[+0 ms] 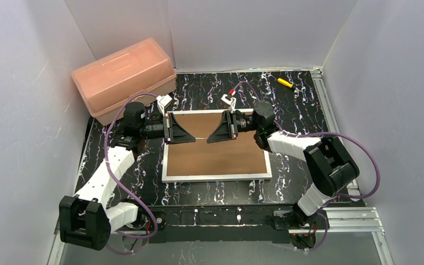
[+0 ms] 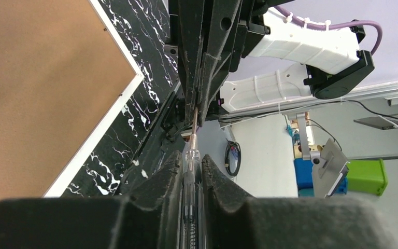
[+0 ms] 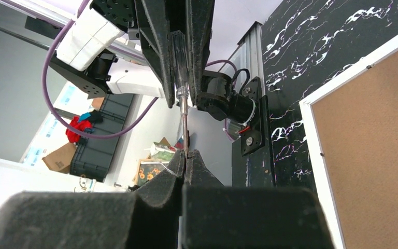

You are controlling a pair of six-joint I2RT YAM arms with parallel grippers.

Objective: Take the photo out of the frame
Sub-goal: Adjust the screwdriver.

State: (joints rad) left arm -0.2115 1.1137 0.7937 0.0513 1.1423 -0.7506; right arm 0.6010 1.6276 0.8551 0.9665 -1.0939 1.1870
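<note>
1 frame (image 1: 216, 160), 1 screwdriver (image 2: 192, 156), 1 box (image 1: 122, 77)

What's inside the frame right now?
The frame shows only its brown backing board, lying back up. Whatever lies beneath, the photo included, is covered.

So the frame (image 1: 215, 160) is lying flat and face down, pretty much in the middle of the dark marbled surface (image 1: 199, 88). What's facing up is the brown fibreboard back, plain and even, with a narrow white border all the way round. It's a big rectangle, long sides running left to right, sitting square to the surface edges. Up close there are a couple of tiny dark specks on the board right by the border.
</note>
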